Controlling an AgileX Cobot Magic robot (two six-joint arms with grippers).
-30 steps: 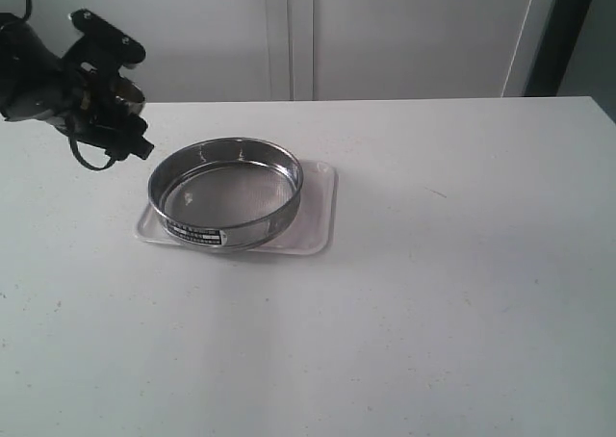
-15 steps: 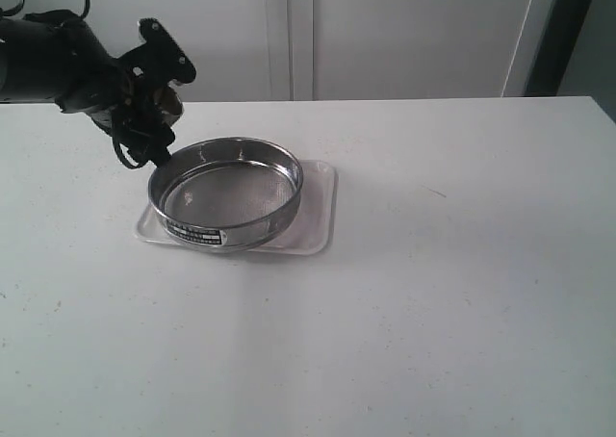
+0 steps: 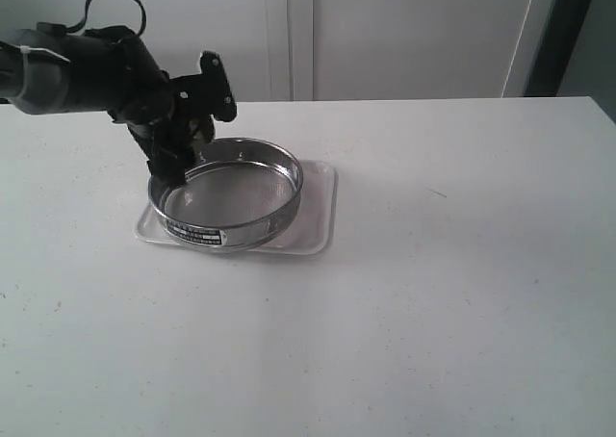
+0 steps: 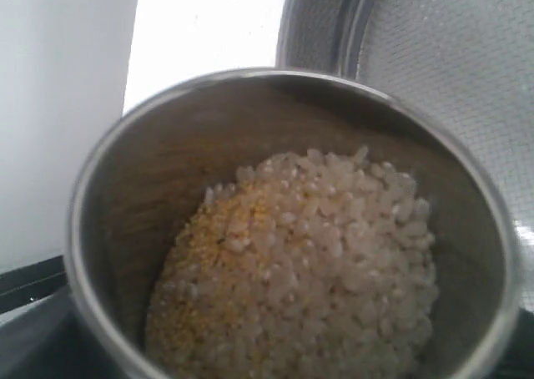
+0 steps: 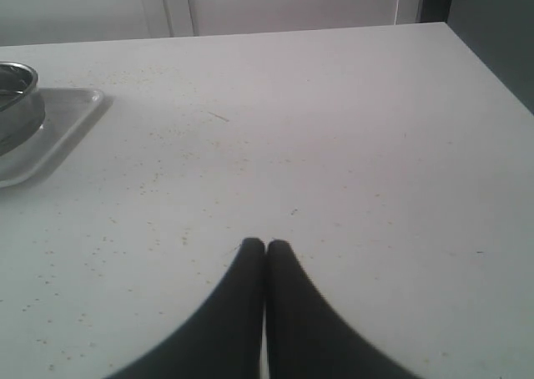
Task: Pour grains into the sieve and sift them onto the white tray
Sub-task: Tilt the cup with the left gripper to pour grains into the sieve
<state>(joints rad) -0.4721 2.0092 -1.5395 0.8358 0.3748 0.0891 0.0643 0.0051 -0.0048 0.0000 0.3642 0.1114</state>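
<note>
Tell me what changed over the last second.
The left arm swung rightward from the exterior view's left edge to the sieve's left rim, carrying the steel cup of grains. No pour is visible. The sieve and white tray stayed put.

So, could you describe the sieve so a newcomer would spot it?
On the white table, find the white tray left of centre. The sieve sits on it: a wide, shallow steel ring with mesh bottom and side label, unlike the small deep cup held nearby.
</note>
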